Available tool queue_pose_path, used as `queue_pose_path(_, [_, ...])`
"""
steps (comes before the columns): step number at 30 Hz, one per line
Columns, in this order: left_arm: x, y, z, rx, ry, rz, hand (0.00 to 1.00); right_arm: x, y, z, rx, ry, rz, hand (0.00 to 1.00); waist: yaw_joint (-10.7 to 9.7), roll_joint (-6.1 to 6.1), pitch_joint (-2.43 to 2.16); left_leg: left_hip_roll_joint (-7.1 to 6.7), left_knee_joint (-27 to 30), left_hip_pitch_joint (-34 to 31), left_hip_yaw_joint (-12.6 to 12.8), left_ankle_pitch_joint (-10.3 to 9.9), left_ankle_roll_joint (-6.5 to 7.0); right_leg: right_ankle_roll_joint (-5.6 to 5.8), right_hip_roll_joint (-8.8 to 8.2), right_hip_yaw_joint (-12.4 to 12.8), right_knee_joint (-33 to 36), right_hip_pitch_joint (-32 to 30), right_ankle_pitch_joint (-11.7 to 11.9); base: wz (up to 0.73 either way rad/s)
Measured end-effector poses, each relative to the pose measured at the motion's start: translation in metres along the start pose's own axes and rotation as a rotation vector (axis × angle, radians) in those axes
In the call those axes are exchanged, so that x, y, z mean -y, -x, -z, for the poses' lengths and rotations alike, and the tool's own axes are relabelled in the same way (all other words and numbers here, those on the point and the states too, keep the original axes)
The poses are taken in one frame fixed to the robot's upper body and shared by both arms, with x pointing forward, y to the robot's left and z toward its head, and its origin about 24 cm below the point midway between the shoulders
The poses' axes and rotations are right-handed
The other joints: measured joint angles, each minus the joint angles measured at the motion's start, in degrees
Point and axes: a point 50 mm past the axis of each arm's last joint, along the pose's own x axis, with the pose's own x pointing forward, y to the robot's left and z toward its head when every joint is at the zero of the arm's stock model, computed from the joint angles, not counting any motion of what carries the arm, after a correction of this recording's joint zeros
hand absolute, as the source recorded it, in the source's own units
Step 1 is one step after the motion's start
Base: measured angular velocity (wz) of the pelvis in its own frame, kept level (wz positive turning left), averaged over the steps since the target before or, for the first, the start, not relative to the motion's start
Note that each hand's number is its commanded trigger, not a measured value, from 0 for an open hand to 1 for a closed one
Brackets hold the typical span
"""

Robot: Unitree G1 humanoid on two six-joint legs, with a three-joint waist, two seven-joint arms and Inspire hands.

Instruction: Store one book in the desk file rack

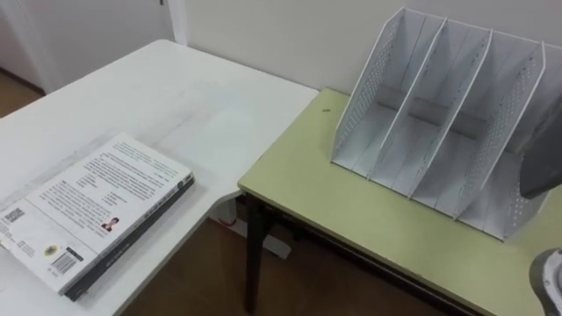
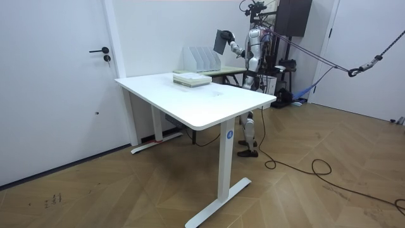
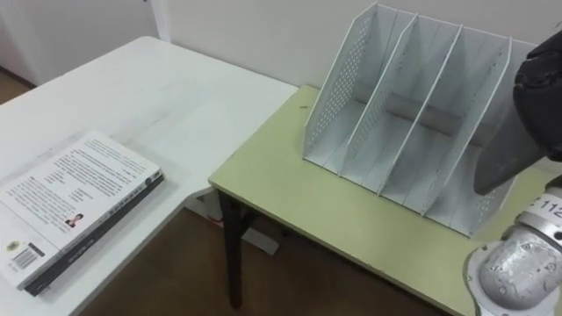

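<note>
A white file rack (image 3: 413,114) with several upright slots stands on a pale green desk (image 3: 334,206). My right hand (image 3: 543,83) is shut on a grey-covered book (image 3: 507,154), which hangs tilted in front of the rack's right end, above the desk. In the room view the same book (image 2: 221,42) is held up by the right hand (image 2: 231,45) over the rack (image 2: 202,59). The rack's slots hold nothing. I stand behind the green desk, facing the rack.
A stack of books (image 1: 97,206) lies on the white table (image 1: 176,96) to my left, its back cover up. The green desk meets the white table's corner, with wooden floor (image 1: 202,272) showing in the gap. A wall is close behind the rack.
</note>
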Motion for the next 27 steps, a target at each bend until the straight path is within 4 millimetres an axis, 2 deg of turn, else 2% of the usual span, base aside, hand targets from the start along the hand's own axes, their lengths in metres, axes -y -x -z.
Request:
queue_pose_path(12, [0.002,-0.001,-0.001,0.018,0.033,0.009,0.00,-0.009,-0.010,-0.009,0.043,-0.037,-0.034,1.00,2.1,-0.06,-0.08,-0.02,0.0,0.1,-0.2,0.0,0.00,0.00,-0.04,-0.1,-0.2,0.2,0.0,0.00])
queue_pose_path(27, [0.004,-0.001,-0.001,0.017,0.036,0.003,0.00,-0.012,-0.010,-0.007,0.018,-0.020,-0.072,1.00,2.8,0.29,-0.42,-0.03,0.2,0.0,-0.4,0.0,-0.01,0.00,-0.06,-0.1,-0.2,0.3,0.0,0.00])
